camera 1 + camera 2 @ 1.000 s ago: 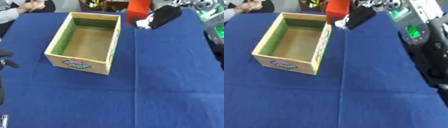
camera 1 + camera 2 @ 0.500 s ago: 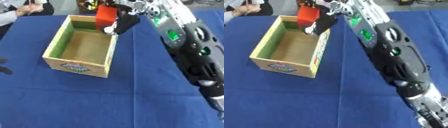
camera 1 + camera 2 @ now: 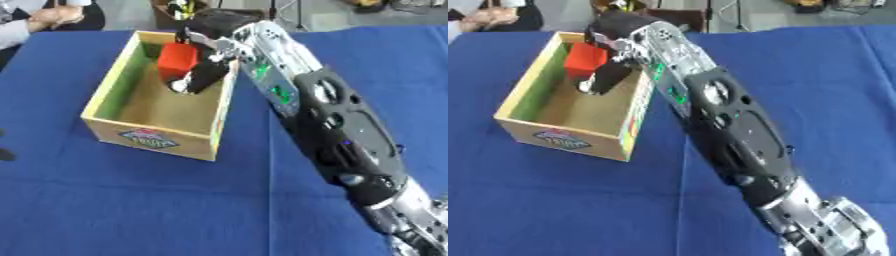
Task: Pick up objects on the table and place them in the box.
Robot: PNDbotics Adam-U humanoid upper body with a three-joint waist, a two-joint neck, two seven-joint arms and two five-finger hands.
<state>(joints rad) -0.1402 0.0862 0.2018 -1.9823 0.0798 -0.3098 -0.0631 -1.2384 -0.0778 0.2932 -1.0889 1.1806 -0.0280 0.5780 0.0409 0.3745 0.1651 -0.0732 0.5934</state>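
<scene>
- Right hand [image 3: 203, 75], black-fingered, reached in from the lower right of the frame along a long black-and-silver arm [image 3: 328, 125]; fingers curled round the small red block [image 3: 178, 57], held just inside the box's far right corner.
- Red block hung above the open yellow wooden box [image 3: 147, 136] with green inner walls, upper left of the frame; seemingly clear of the brown floor, though contact could not be told for sure.
- Relation that mattered: block directly over the box interior, fingers pointing down and toward the left of the frame, so release probably needed only an opening of the fingers.
- Right box wall [image 3: 224, 112] lay just beside the wrist; likely the one thing to catch on withdrawal.
- Blue cloth-covered bench [image 3: 131, 200] elsewhere.
- Left hand's fingertips just in view at the left edge.
</scene>
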